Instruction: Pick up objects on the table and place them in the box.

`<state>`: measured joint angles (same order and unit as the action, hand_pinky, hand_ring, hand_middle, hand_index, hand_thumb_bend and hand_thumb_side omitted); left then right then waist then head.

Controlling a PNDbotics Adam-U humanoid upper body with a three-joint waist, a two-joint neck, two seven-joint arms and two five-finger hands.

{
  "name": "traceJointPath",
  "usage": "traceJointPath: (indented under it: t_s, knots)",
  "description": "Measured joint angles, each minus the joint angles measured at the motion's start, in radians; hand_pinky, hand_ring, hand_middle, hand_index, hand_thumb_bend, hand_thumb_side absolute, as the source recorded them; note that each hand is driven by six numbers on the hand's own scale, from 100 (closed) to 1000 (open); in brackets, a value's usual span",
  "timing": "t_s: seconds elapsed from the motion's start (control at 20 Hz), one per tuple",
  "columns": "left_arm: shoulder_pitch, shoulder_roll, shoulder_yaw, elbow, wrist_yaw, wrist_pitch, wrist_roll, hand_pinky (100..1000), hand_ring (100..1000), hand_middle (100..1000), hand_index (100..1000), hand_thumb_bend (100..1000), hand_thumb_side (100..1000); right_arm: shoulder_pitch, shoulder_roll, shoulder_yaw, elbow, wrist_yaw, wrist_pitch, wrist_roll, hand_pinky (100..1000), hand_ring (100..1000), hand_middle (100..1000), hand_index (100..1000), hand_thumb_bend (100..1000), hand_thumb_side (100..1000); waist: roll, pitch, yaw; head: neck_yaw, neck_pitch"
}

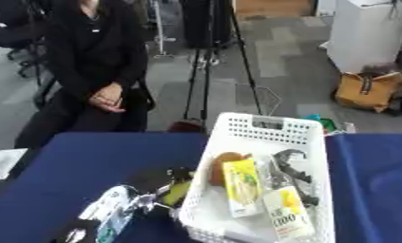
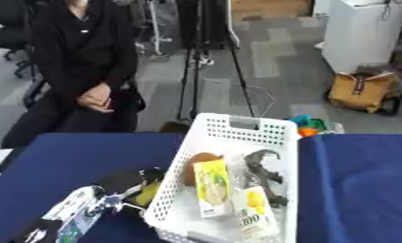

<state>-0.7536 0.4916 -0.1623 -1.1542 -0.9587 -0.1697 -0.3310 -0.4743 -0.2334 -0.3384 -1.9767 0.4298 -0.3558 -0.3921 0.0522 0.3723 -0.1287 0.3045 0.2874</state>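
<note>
Blue bench (image 1: 87,161), I've my left robot hand (image 1: 167,187) beside the white basket (image 1: 262,126), fingers unreadable, next object to grab.

Grey carpet tiles (image 1: 287,71) cover the floor. A black tripod (image 1: 212,57) stands beyond the blue table (image 1: 79,161). A white cabinet (image 1: 366,33) stands at far right, a tan bag (image 1: 366,90) on the floor beside it.
</note>
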Motion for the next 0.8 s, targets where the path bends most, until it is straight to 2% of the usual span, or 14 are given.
traceJointPath:
  t_s: [0.25,0.3,0.8]
  knots:
    - [-0.001,0.000,0.000,-0.004,0.026,0.008,-0.016,430,713,709,873,100,244,0.000,0.000,0.000,0.000,0.000,0.000,0.000,592,529,492,653,100,893,0.000,-0.001,0.003,0.000,0.000]
    - [-0.001,0.000,0.000,-0.007,0.030,0.011,-0.020,414,700,687,835,100,246,0.000,0.000,0.000,0.000,0.000,0.000,0.000,592,529,492,653,100,892,0.000,-0.001,0.004,0.000,0.000]
    - [0.016,0.010,-0.013,-0.073,0.050,0.042,-0.068,429,699,669,823,100,259,0.008,0.000,0.000,0.000,0.000,0.001,0.000,592,529,491,654,100,890,0.002,-0.001,0.011,-0.001,0.001]
